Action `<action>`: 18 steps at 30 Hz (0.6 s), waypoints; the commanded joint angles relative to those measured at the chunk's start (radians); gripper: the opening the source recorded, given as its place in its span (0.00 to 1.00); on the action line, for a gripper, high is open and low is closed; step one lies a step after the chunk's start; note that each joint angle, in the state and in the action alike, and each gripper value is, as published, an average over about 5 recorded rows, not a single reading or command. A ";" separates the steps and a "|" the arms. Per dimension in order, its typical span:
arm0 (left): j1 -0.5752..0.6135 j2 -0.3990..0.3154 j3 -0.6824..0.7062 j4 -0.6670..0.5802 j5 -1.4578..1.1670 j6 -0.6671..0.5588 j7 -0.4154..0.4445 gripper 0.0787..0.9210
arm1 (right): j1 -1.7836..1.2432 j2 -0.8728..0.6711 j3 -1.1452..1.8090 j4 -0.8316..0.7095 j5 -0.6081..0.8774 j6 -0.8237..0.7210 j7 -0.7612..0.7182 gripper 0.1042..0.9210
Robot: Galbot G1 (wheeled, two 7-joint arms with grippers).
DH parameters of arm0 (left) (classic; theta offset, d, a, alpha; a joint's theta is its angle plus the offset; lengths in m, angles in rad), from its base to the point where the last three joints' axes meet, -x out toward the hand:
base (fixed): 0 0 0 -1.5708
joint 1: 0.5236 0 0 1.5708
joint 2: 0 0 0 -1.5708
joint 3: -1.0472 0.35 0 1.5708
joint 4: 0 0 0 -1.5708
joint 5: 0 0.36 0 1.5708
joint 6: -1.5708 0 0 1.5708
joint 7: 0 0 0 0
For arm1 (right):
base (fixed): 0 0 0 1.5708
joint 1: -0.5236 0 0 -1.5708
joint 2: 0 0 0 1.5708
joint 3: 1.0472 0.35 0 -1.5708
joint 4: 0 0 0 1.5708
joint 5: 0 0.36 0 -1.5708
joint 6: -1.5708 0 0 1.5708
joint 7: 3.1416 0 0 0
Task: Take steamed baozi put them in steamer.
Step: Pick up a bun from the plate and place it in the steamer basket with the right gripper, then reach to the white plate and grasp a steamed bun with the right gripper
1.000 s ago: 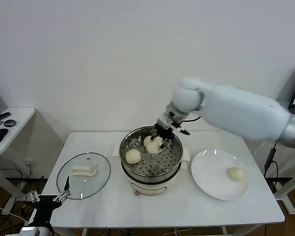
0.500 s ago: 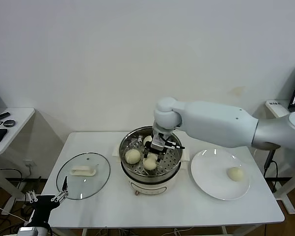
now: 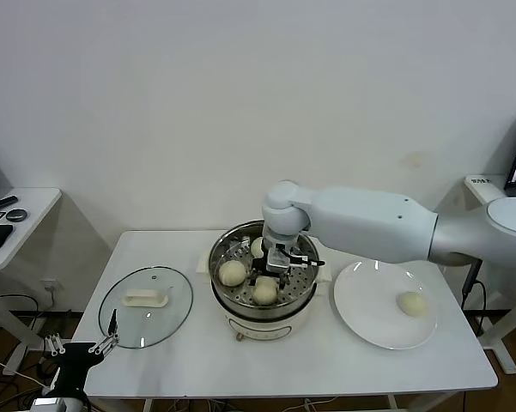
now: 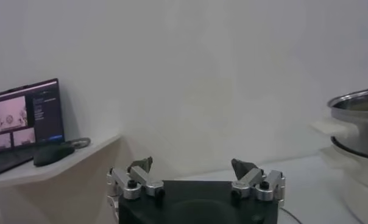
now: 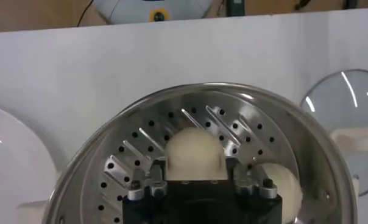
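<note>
A third bun point(image 3: 264, 291) is shown lying on the perforated tray of the steamer point(image 3: 223, 296), set down at the near side by the right gripper point(image 3: 275, 264), which a second earlier was seen carrying it in over the far rim. The jaws, clamped on the bun earlier, are now spread to either side of it, and the bun appears to be let go, though in the right wrist view the fingers point(image 5: 157, 173) are still so close to the dough point(image 5: 193, 153) that a light touch cannot be ruled out. Two more steamed baozi are seen in the pot: one at the left of the tray point(image 3: 233, 272) and one at the back point(image 3: 258, 247), partly hidden behind the arm. A single bun point(image 3: 411, 302) is left on the white plate point(image 3: 361, 309), well apart from the steamer, so the task is judged three parts done, with one fetch remaining. The glass lid point(image 3: 146, 306) is seen lying on the table to the left of the pot. The left gripper point(image 4: 196, 180) is parked low beyond the table's front left corner, its jaws wide apart and empty.
</note>
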State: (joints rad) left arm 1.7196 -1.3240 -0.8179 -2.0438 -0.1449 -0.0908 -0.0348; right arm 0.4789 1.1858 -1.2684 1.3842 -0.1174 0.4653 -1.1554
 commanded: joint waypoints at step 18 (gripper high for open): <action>-0.029 0.025 0.024 0.010 -0.003 0.006 0.002 0.88 | 0.100 -0.645 0.153 0.209 0.249 -0.748 -0.059 0.88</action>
State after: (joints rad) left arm 1.6957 -1.3028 -0.8062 -2.0361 -0.1495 -0.0861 -0.0333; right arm 0.5844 0.8888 -1.1906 1.5008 0.0448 0.1100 -1.1895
